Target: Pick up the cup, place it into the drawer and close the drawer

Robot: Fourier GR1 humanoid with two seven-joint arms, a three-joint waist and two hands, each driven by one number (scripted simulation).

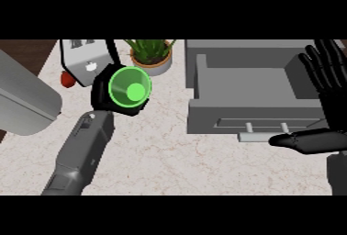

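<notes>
The left hand, fingers curled round the green cup, holds it above the tabletop, its open mouth turned up toward the head view. The open drawer lies to the cup's right, well apart, with bare tabletop between; the carry looks like a plain sideways move over the drawer's near-left wall. The right hand rests at the drawer's right side, fingers straight and released, holding nothing. Farther off stand a toaster and a potted plant.
</notes>
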